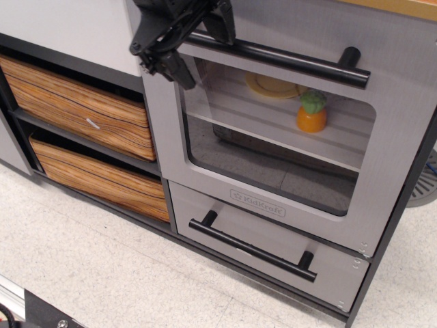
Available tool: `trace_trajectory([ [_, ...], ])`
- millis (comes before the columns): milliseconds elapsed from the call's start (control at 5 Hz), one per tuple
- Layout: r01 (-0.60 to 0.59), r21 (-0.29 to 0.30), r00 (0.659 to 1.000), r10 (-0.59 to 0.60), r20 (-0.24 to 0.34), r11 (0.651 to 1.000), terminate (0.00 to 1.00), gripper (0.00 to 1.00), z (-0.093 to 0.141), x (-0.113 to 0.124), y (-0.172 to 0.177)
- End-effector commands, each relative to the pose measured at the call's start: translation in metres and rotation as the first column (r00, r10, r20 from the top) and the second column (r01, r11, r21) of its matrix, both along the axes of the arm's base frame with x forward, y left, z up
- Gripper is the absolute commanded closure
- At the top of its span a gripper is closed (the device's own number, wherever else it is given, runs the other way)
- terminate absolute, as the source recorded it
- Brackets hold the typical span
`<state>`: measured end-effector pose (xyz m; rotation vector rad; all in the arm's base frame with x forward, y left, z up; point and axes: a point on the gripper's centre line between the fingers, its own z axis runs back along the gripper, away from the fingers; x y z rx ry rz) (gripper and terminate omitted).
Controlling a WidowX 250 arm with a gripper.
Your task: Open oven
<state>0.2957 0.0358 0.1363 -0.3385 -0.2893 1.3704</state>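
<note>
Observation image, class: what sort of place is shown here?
Probably a play kitchen on a speckled floor: a brushed-silver toy oven with a KidKraft plate, wood-grain drawers, and an orange toy vegetable inside.
</note>
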Motion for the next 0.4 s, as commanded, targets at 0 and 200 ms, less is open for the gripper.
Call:
trace_trajectory([
  [0,-0.087,-0.018,0.995,0.087,0.044,0.996,0.0,0.0,0.0079,0.0235,0.0179],
  [200,-0.09,-0.021,0.996,0.089,-0.017,0.996,0.0,0.0,-0.0019,0.0217,0.0219],
])
